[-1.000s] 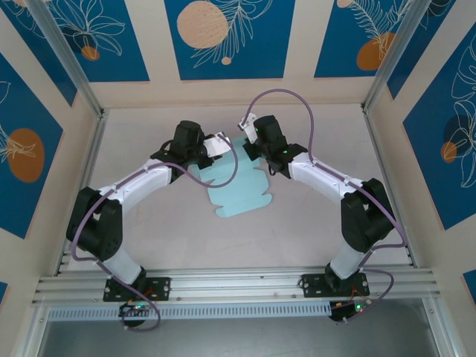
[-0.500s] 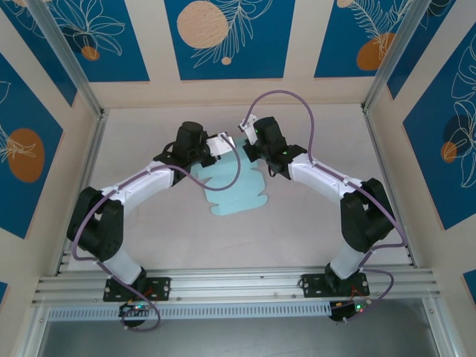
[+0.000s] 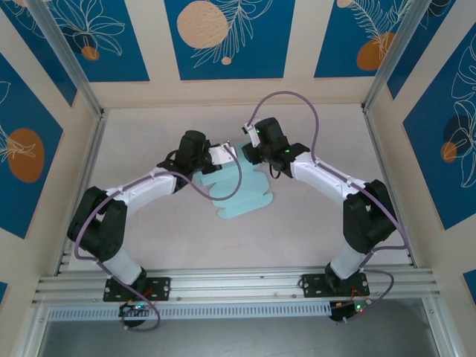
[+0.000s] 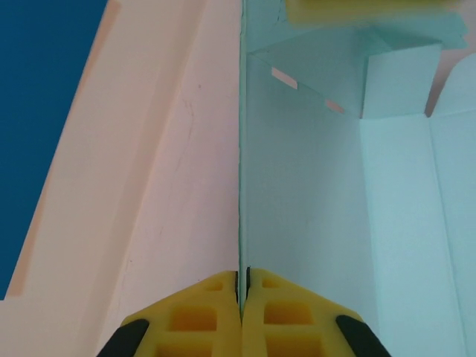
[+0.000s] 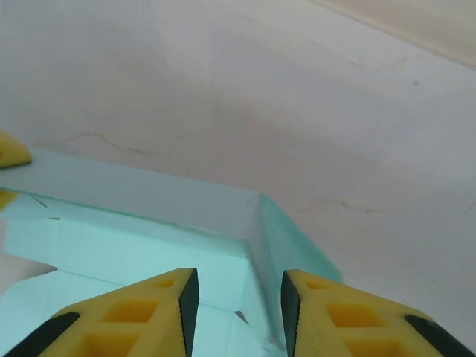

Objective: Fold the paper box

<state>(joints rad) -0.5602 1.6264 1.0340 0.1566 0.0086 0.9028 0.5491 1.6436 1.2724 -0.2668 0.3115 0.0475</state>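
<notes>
Just now a hand-over of the grip: left tool (image 4: 242, 286) has closed over the last second, and its yellow pads (image 4: 201, 316) now meet on the thin edge of a raised side wall of the paper box (image 4: 312, 186). Wall stands upright on edge, running straight away from the pads. Right tool (image 5: 239, 297), shut a second ago, has let go. Its fingers now stand apart, with a raised corner of the box just beyond and between them, nothing pinched that I can see.

Reading of this: the left side now holds the fold up while the right is freed, likely to take the next flap or wall. Folding looks early to middling. Two walls meet at a corner at the far end, while the near part of the sheet lies flat with its scalloped tabs unfolded.

Location: paper box (image 3: 239, 195) sits mid-counter (image 3: 312, 223), between the two arms, far end under both tools.

Pose, from overhead: left arm reaches forward and inward, elbow low, wrist turned toward the centre, left tool (image 3: 220, 157) at the left far edge of the sheet; it has barely moved. Right arm mirrors it, elbow out to the right, right tool (image 3: 251, 153) angled down at the far right corner. The tools are near each other, not touching.
</notes>
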